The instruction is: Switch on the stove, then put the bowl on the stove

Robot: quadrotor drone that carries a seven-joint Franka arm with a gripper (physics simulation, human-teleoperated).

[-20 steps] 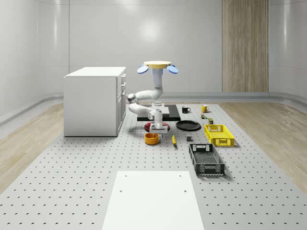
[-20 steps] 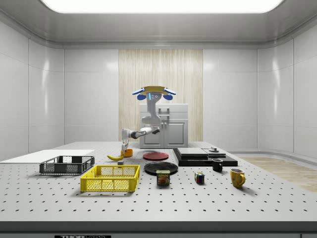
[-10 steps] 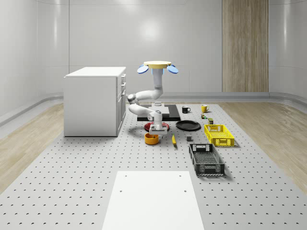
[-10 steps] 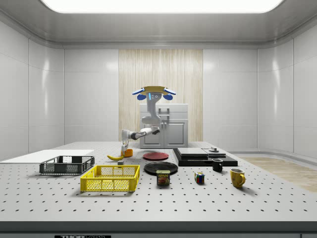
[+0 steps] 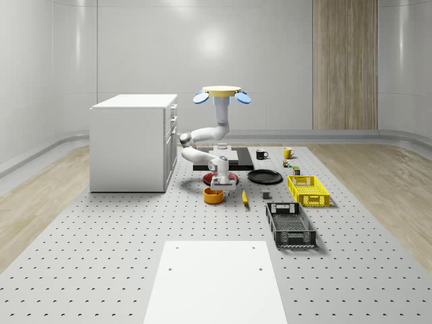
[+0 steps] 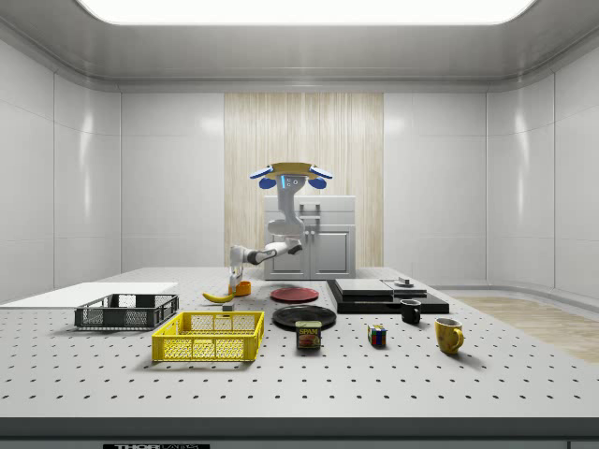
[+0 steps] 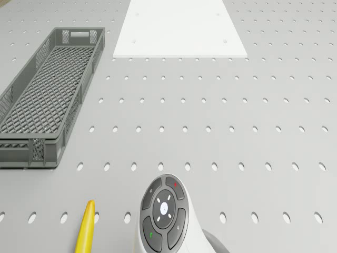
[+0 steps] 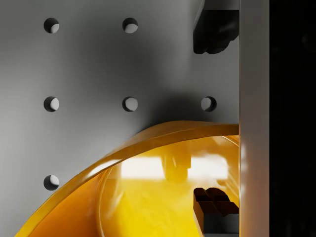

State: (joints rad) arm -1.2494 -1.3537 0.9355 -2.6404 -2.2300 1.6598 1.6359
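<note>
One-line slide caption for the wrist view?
Pincer straddling the orange bowl's rim, one fingertip inside, over the perforated table.

The orange bowl (image 8: 148, 197) is glossy, its smooth inside throwing back bright reflections, while the grey perforated worktop (image 8: 89, 64) beneath it looks matt like brushed metal, the long grey crate (image 7: 45, 100) has a dull plastic mesh, and the banana (image 7: 85, 232) is smooth.

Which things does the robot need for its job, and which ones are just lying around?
For the job: orange bowl, stove, gripper.

Just lying about: banana, yellow basket, grey crate, black plate, red plate, black mug, yellow mug.
</note>
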